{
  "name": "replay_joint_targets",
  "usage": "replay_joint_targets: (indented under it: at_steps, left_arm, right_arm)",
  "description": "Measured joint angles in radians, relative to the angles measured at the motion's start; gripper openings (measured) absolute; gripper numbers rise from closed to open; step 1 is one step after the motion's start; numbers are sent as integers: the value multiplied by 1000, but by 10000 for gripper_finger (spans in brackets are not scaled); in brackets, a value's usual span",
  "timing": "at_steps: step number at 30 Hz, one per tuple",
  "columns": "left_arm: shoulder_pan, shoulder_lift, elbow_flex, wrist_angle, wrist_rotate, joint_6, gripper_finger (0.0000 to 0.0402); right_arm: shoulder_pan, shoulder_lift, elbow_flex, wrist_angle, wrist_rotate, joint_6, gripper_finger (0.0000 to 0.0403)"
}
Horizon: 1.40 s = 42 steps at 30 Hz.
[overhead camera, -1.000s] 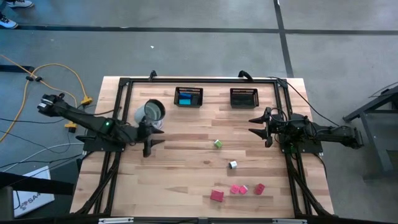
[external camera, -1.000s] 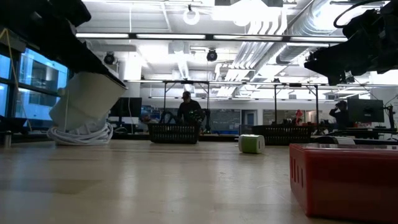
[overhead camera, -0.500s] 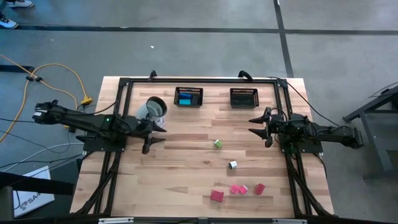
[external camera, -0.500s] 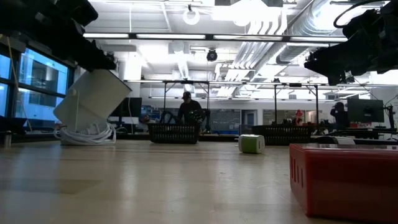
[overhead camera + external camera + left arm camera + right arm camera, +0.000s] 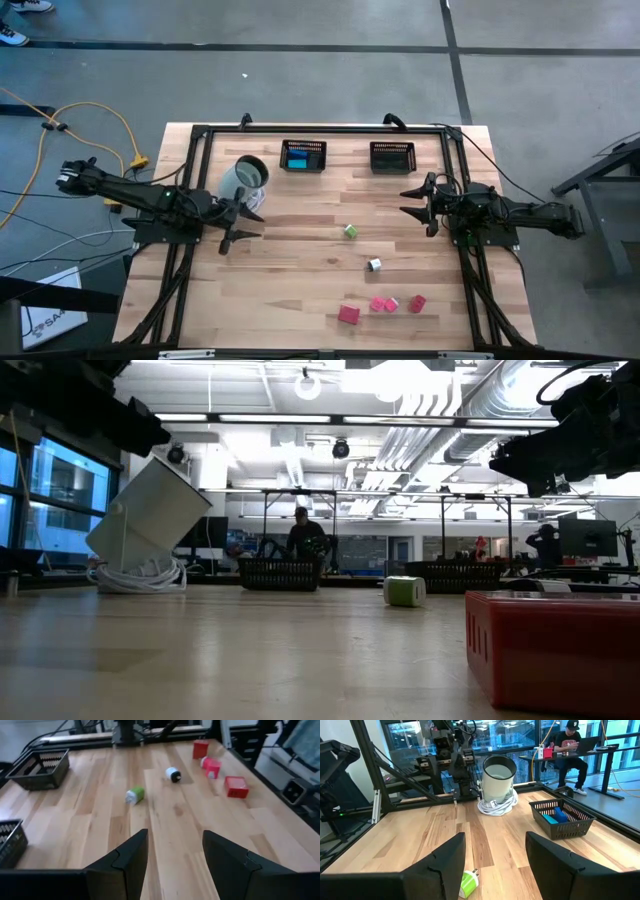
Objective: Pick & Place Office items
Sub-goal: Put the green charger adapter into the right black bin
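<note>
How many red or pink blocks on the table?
4, in a row at the table's near edge: red block, two touching pink blocks, red block. None seems hidden.

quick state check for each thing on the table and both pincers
left pincer: open, empty, above the table
right pincer: open, empty, above the table
white cup: tilted, on a coiled white cable
left basket: upright, blue items inside
right basket: upright
green piece: loose on the table
red block: loose on the table

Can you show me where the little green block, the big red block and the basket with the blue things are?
Green block [image 5: 350,231], high view, its top face.
Red block [image 5: 555,648], low view, its front side.
Basket [image 5: 303,146], high view, its far rim.
</note>
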State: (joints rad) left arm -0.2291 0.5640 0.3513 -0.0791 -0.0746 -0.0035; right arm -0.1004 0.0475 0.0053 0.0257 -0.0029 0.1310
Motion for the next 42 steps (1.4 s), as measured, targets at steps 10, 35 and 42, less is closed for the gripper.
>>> replay_joint_targets:
  at_steps: [10, 35, 42]
  left_arm:
    - [-31, -132, -119, 37, 113, 36, 180]
    - [-31, -332, -319, 166, 151, 31, 180]
    - [-31, -344, -320, 92, 148, 17, 180]
  right_arm:
    - [0, 0, 0, 0, 0, 0, 194]
    - [0, 0, 0, 0, 0, 0, 194]
    - [0, 0, 0, 0, 0, 0, 194]
